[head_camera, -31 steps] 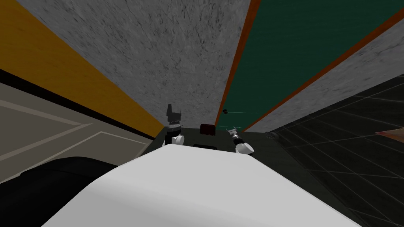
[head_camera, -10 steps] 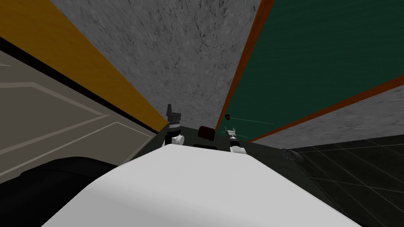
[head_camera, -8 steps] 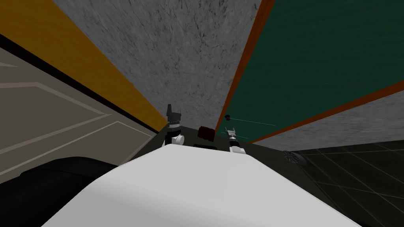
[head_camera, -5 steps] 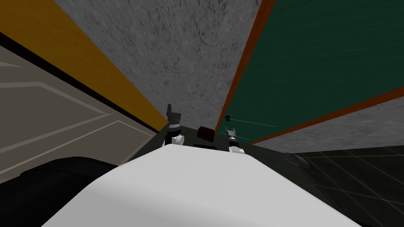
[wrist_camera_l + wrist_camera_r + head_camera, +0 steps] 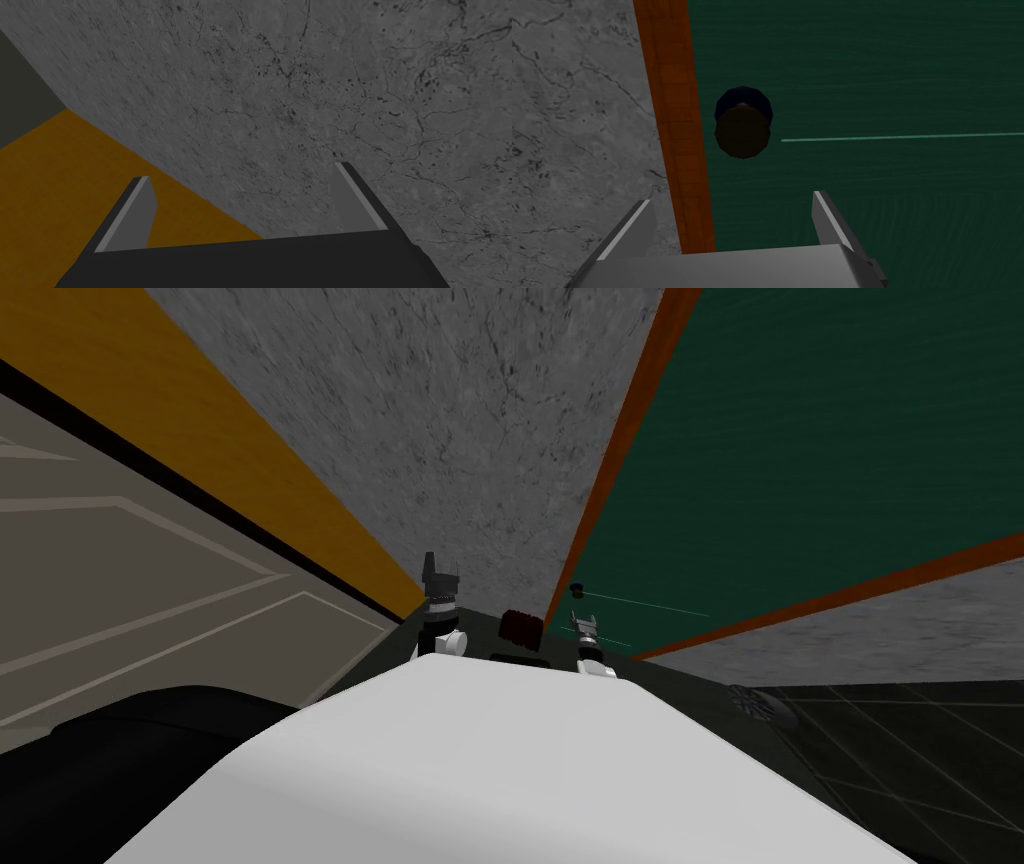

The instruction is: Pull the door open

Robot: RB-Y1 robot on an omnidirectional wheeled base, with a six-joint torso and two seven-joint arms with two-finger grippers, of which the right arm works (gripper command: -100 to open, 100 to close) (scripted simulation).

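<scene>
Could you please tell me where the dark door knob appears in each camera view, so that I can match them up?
Head view: the knob is small, near the middle, on the green door, just beyond the right gripper.
Right wrist view: the knob is large, ahead of the open jaws and apart from them.
Left wrist view: not in it.
Shared landmark: the orange-brown door frame, close beside the knob in both views.

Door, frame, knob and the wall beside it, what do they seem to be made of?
Door: dark green, matte, faint horizontal grain, likely painted wood. Frame: reddish-brown wood, grain visible. Knob: dark, dull, faceted; perhaps metal, unclear. Wall: grey with dark veins, looks like marble or stone.
</scene>
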